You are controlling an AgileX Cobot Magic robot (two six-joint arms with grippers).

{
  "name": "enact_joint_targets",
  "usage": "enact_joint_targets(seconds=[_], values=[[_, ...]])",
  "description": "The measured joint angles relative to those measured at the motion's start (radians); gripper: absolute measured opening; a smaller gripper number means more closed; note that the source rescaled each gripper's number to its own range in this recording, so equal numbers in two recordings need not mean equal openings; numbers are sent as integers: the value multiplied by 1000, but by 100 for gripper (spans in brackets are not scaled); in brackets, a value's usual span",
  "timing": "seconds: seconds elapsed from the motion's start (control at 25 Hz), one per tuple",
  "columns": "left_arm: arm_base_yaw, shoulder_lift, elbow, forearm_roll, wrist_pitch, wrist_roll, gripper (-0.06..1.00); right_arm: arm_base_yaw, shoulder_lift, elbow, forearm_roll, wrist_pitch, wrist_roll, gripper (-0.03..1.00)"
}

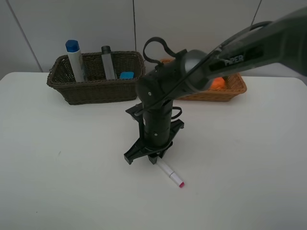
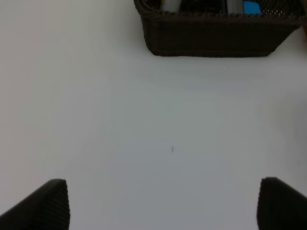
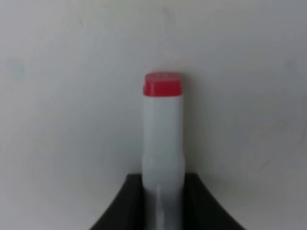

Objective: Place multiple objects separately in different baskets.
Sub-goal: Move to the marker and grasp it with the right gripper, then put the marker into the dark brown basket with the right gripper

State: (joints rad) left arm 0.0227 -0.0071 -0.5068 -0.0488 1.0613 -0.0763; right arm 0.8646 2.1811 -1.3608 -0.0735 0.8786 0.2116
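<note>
The white pink-tipped marker [image 1: 171, 175] [image 3: 163, 129] lies on the white table, toward its front. My right gripper [image 1: 154, 159] [image 3: 163, 196] reaches straight down and is shut on the marker's rear end, with the pink cap sticking out beyond the fingers. The dark brown basket [image 1: 96, 91] [image 2: 216, 38] at the back left holds the white bottle with blue cap [image 1: 75, 60], the grey bottle [image 1: 108, 62] and the blue eraser [image 1: 126, 75] [image 2: 252, 7]. The orange-tan basket [image 1: 232, 90] holds an orange [image 1: 218, 84]. My left gripper [image 2: 165, 203] hangs open over bare table.
The right arm [image 1: 230, 52] crosses in front of the orange-tan basket and hides most of what is in it. White table surface [image 1: 62, 182] surrounds the marker. A wall stands close behind the baskets.
</note>
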Motion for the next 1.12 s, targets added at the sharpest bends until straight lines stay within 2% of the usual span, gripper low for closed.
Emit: enact_joint_targets(seconds=[0.12, 0.24, 0.48, 0.56, 0.68, 0.76, 0.92, 1.04, 1.12], values=[[0, 0, 0, 0, 0, 0, 100, 0, -23, 9, 22, 14, -11, 0], [0, 0, 0, 0, 0, 0, 100, 1, -107, 5, 2, 13, -16, 0], [0, 0, 0, 0, 0, 0, 100, -15, -239, -151, -158, -131, -16, 0], [0, 0, 0, 0, 0, 0, 100, -38, -233, -208, -202, -226, -17, 0], [0, 0, 0, 0, 0, 0, 100, -86, -201, -270, -245, -436, -16, 0], [0, 0, 0, 0, 0, 0, 100, -127, -163, -303, -241, -604, -16, 0], [0, 0, 0, 0, 0, 0, 100, -193, -63, -342, -187, -879, -15, 0], [0, 0, 0, 0, 0, 0, 100, -221, 18, -344, -172, -1052, -14, 0], [0, 0, 0, 0, 0, 0, 100, -232, 60, -344, -169, -1127, -14, 1]])
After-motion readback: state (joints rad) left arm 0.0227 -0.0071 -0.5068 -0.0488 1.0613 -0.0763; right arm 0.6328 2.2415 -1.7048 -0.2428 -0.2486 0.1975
